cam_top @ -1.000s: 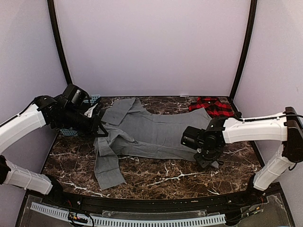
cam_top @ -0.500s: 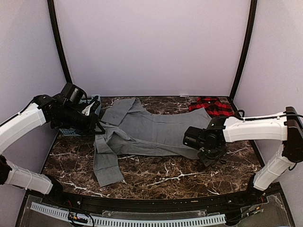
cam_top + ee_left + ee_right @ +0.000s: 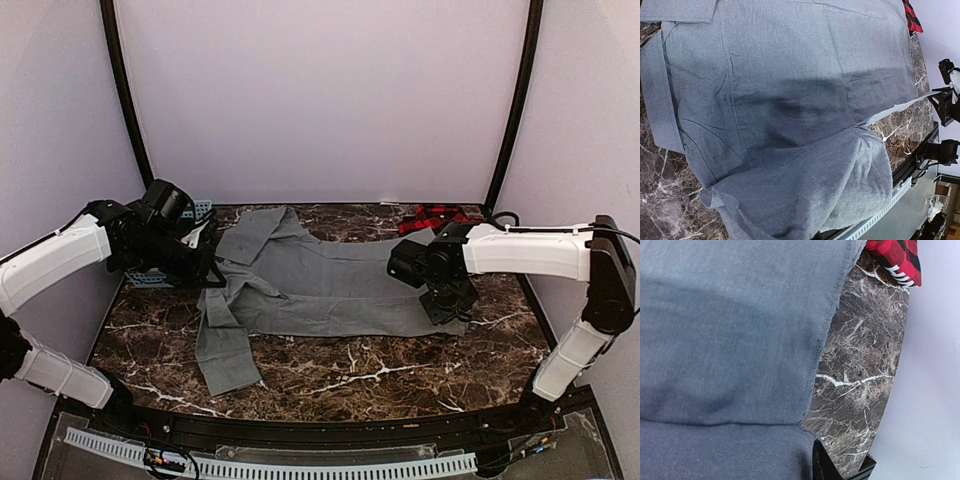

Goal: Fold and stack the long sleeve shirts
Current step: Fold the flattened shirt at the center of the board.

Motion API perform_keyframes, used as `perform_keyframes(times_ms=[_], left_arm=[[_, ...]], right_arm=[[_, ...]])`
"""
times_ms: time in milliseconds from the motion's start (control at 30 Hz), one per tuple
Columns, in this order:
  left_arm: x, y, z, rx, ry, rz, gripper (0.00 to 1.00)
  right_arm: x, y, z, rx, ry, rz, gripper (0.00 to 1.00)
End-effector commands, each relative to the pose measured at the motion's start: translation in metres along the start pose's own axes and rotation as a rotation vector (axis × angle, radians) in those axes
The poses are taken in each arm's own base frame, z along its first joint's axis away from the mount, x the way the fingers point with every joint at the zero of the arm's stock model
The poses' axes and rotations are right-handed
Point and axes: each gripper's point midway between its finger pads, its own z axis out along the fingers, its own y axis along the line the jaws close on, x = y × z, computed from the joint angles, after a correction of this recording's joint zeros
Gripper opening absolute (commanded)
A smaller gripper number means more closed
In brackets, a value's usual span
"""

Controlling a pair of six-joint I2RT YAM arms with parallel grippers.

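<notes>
**Position of the work**

The grey shirt [image 3: 330, 285] lies spread across the middle of the bench [image 3: 330, 375]. Its length runs from the left edge toward the right edge. One sleeve [image 3: 228, 355] trails toward the near-left corner. The plaid shirt [image 3: 432, 213] lies bunched in the far-right corner, and its white lettering [image 3: 898, 273] shows in the right wrist view.

**End effector state**

- **Left end effector [image 3: 208, 272]:** clenched, at the shoulder end of the grey shirt. Its fingers do not show in its own wrist view, where cloth bunches close to the lens. It is judged to be grasping the grey shirt.
- **Right end effector [image 3: 447, 305]:** over the hem end of the grey shirt, toward the right edge. Only one finger [image 3: 822, 467] shows beside the hem. It cannot be told whether this end effector is released or clenched on the cloth.

**Step in hand (judged): spreading the grey shirt flat on the bench**

1. Verify that the right end effector is free of the hem before lifting it.
2. Lay the shirt down, with only enough tension to flatten the body panel, and let go with the left end effector.
3. Bring the trailing sleeve onto the body before the main fold.
4. Keep the hem end clear of the plaid shirt.

**Containers**

A pale blue perforated basket [image 3: 198, 210] stands at the far-left corner, largely behind the left arm. Its contents are hidden.
</notes>
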Motion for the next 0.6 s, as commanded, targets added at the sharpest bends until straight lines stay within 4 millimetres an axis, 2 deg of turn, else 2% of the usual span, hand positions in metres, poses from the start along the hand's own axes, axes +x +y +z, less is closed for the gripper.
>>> perform_keyframes(times_ms=[0, 100, 300, 367, 467, 567], left_arm=[[-0.013, 0.010, 0.010, -0.042, -0.021, 0.031, 0.00], [-0.021, 0.013, 0.020, -0.059, -0.017, 0.036, 0.00], [-0.038, 0.024, 0.042, -0.102, -0.024, 0.037, 0.00], [-0.042, 0.033, 0.056, -0.130, -0.016, 0.029, 0.02], [-0.051, 0.043, 0.072, -0.157, -0.019, 0.019, 0.05], [-0.063, 0.059, 0.088, -0.220, -0.031, 0.004, 0.10]], right_arm=[[-0.020, -0.010, 0.011, 0.035, -0.002, 0.019, 0.22], [-0.029, -0.020, 0.021, 0.084, 0.012, 0.029, 0.28], [-0.053, -0.018, 0.055, 0.055, 0.018, 0.044, 0.33], [-0.056, -0.018, 0.065, 0.063, 0.033, 0.044, 0.34], [-0.062, -0.016, 0.064, 0.052, 0.015, 0.056, 0.34], [-0.069, -0.016, 0.054, 0.020, -0.033, 0.077, 0.34]])
